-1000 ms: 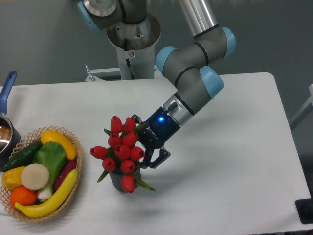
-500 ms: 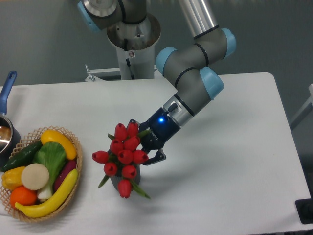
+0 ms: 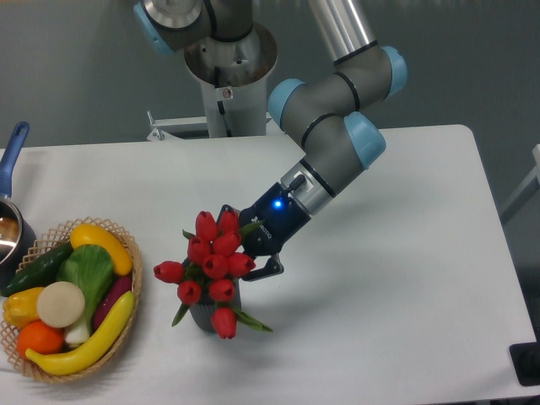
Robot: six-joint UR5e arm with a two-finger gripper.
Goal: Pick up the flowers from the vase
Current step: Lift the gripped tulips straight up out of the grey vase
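The flowers (image 3: 213, 261), a bunch of red tulip buds with green leaves, stand in the vase (image 3: 201, 315), a small dark grey cylinder mostly hidden under the blooms. My gripper (image 3: 242, 251) reaches in from the right at the height of the buds. One finger shows above the bunch and the other finger (image 3: 267, 268) at its right side, with the tips hidden behind the blooms. The fingers look shut on the flowers, which are drawn together between them.
A wicker basket (image 3: 133, 287) of toy fruit and vegetables sits at the left front. A pot with a blue handle (image 3: 12, 152) stands at the left edge. The arm's base (image 3: 228, 76) rises behind the table.
The fingers have closed in on the bunch. The tulip heads have drawn together and shifted slightly, and the lower finger has moved left toward the stems.
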